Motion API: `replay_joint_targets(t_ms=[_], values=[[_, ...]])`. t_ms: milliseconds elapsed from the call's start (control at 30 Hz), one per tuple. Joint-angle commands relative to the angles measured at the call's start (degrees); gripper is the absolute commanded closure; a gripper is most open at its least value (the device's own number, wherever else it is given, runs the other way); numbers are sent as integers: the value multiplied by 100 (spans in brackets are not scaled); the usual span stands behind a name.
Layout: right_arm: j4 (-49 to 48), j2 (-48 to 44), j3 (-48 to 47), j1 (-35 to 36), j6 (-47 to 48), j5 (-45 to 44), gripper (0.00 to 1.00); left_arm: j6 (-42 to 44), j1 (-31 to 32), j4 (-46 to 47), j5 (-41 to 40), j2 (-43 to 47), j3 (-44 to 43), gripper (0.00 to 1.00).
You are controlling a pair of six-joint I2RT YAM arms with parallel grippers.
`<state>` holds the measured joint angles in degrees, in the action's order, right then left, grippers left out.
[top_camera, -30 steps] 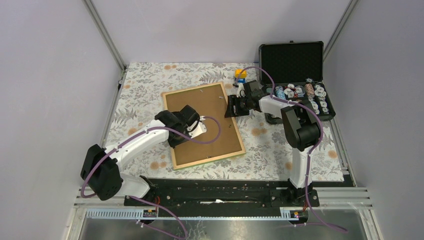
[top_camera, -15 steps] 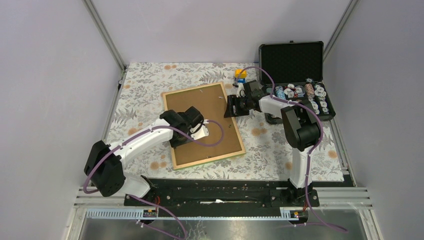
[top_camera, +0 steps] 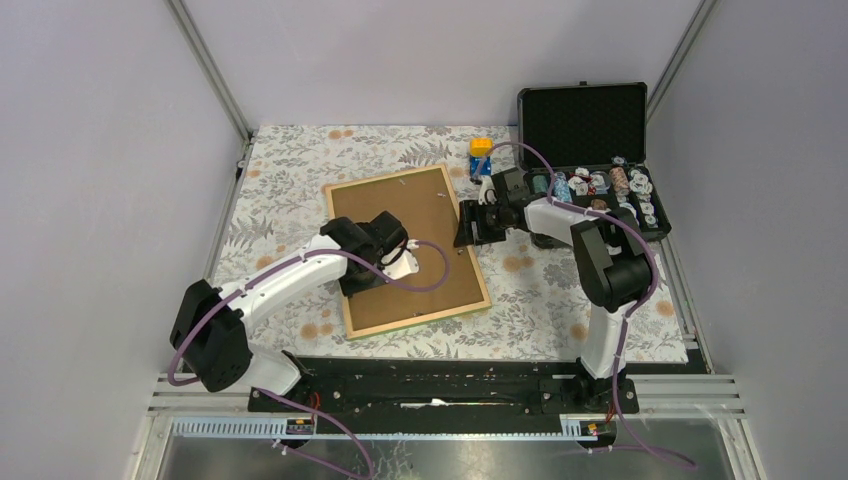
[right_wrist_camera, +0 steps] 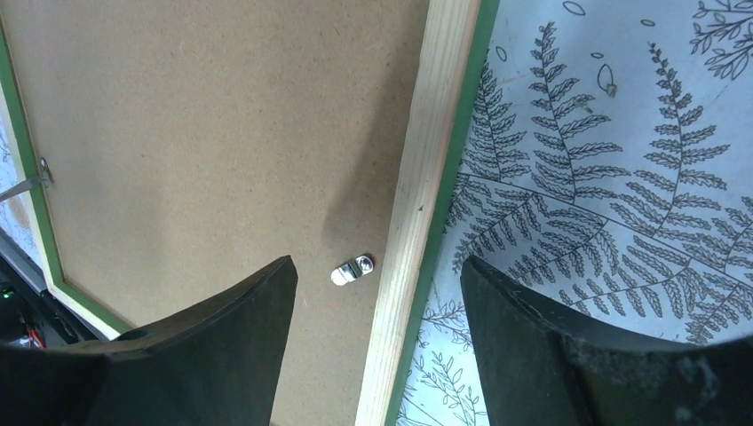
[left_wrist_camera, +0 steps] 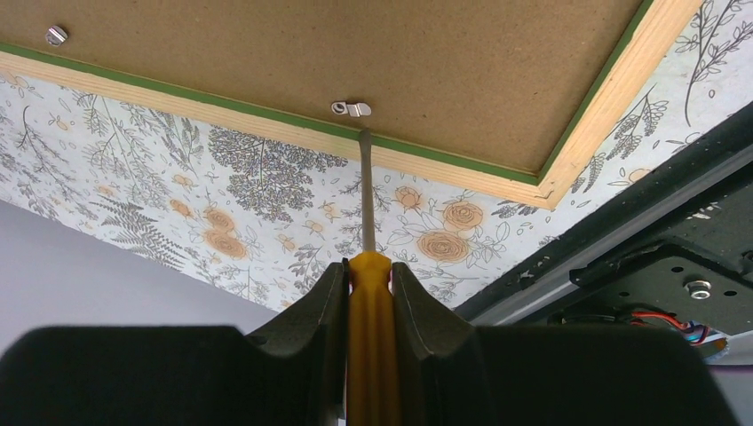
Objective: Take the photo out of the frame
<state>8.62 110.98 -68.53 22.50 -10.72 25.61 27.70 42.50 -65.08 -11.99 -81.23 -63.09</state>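
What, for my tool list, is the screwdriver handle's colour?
The screwdriver handle is yellow-orange; clearest in the left wrist view.

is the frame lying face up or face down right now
Face down: the frame lies flat with its brown board back upward, and a metal clip shows on that back near the wood rim.

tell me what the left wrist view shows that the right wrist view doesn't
Only the left wrist view: the left tool shut on a yellow-handled screwdriver, its tip at a metal clip near a corner of the frame, plus the black base rail. Only the right wrist view: the open right tool astride the wood rim, with another clip below the gap. Both: the frame's brown board back, its green edge and the floral tablecloth. The photo is hidden in both.
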Motion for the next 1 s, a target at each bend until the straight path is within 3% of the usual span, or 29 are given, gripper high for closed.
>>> replay_joint_targets(t_ms=[0,633,967], values=[[522,-91,206,53,88,-44,24,-141,21,235,708,-42,-155,100],[632,-524,162,48,226,311,18,-331,15,947,667,83,-470,100],[1050,-1249,714,51,744,482,20,-25,15,1089,2574,594,-390,100]])
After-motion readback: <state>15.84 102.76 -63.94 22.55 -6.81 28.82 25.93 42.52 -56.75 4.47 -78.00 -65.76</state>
